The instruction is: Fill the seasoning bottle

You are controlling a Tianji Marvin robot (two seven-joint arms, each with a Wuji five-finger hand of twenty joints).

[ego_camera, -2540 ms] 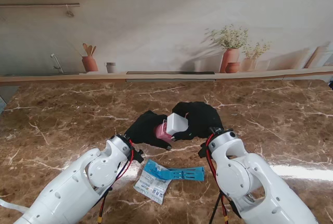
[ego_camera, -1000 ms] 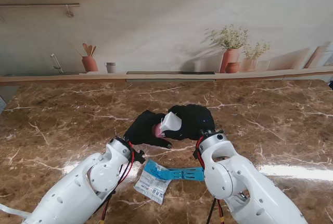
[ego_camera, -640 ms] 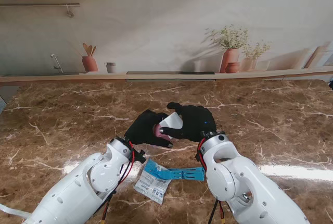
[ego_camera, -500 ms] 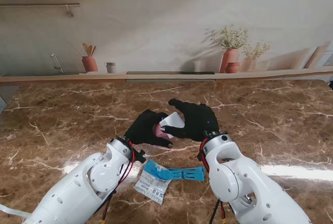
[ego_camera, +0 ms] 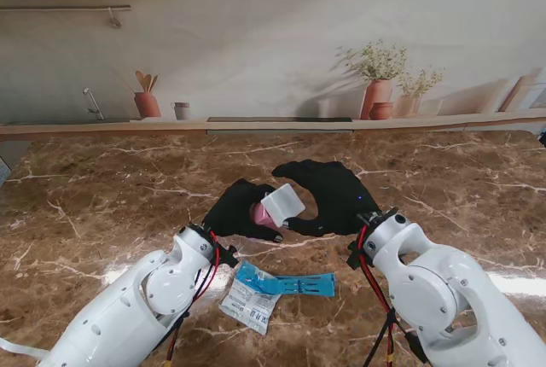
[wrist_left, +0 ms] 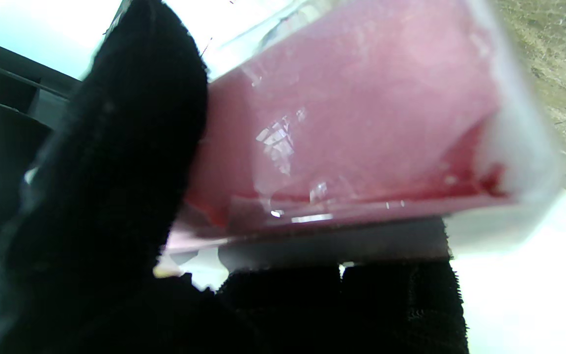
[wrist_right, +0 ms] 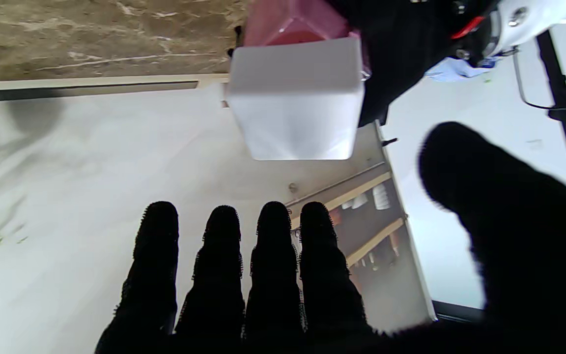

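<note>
The seasoning bottle point(ego_camera: 264, 214) has a clear body full of pink-red seasoning and a square white cap point(ego_camera: 283, 203). It is tilted and held off the table with my left hand point(ego_camera: 235, 211) shut on its body. The left wrist view shows the pink body point(wrist_left: 352, 128) close up against my black thumb point(wrist_left: 116, 187). My right hand point(ego_camera: 334, 196) is open just right of the cap, fingers spread and not touching it. From the right wrist, the cap point(wrist_right: 295, 96) hangs clear of the fingertips point(wrist_right: 273, 221).
A blue seasoning packet point(ego_camera: 286, 283) lies on the brown marble table point(ego_camera: 128, 196) between my forearms, partly over a white printed sachet point(ego_camera: 247, 305). A ledge point(ego_camera: 444, 121) with potted plants runs along the table's far edge.
My right hand, earlier wrapped around the white cap, has opened and drawn away to the right. The left hand keeps the bottle in the same place.
</note>
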